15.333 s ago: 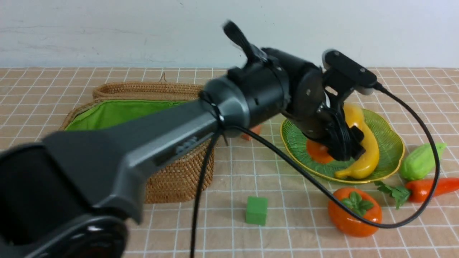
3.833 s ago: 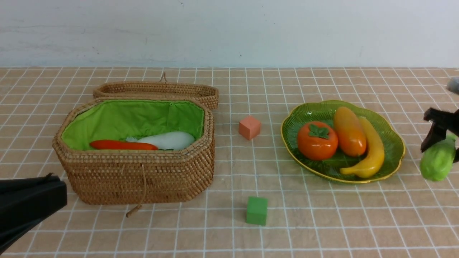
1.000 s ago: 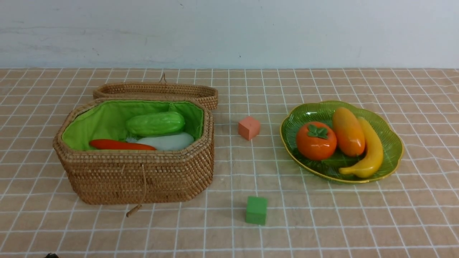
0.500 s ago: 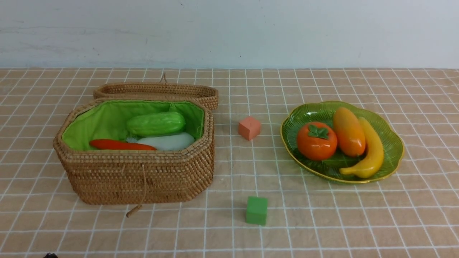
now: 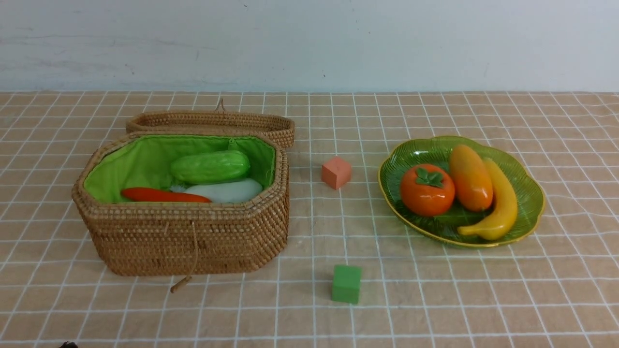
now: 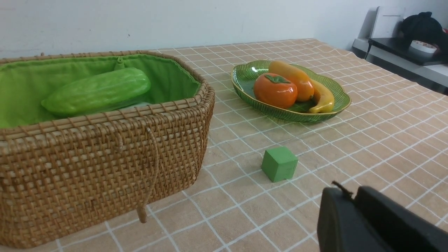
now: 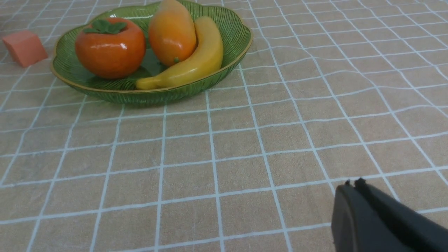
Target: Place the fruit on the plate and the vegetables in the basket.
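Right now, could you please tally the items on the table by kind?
Fruit on the plate: 3 (persimmon, mango, banana)
Vegetables visible in the basket: 3 (gourd, radish, carrot)
Cubes: 2 (salmon cube, green cube)
Containers: 2
Total: 10

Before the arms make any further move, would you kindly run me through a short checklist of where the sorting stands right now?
1. All three fruits on the plate: ok. The persimmon, mango and banana lie in it.
2. Vegetables in the basket: cannot tell in full. The gourd, carrot and radish show inside; the eggplant is not seen in any view.
3. No produce left on the cloth: ok. Only the salmon cube and green cube are out.
4. Basket lid open: ok.
5. Left gripper and right gripper carrying nothing: ok. Fingers together, both well back from the items.
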Controlling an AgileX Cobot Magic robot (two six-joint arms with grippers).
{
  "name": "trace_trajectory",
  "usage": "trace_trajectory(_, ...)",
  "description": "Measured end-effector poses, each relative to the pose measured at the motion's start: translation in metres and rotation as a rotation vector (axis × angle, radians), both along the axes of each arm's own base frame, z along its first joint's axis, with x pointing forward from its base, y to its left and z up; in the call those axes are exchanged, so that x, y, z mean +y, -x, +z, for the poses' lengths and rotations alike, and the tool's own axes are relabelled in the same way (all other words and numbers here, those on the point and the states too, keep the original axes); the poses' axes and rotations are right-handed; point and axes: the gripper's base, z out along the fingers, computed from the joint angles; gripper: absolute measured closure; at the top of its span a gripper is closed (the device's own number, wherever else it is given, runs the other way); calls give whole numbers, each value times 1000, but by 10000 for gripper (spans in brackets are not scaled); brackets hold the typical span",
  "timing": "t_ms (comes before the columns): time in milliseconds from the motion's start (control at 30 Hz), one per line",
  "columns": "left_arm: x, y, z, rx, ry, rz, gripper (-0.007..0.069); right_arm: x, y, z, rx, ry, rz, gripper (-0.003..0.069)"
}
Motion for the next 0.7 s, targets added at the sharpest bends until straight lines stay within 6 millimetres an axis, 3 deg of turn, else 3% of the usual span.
trace_trajectory(433,1,-1,0,-22,-27,11,551,0,0,0,0,0,0,666)
trace_trajectory(700,16,-3,-2,-72,-25,355,638,0,0,0,0,0,0,666)
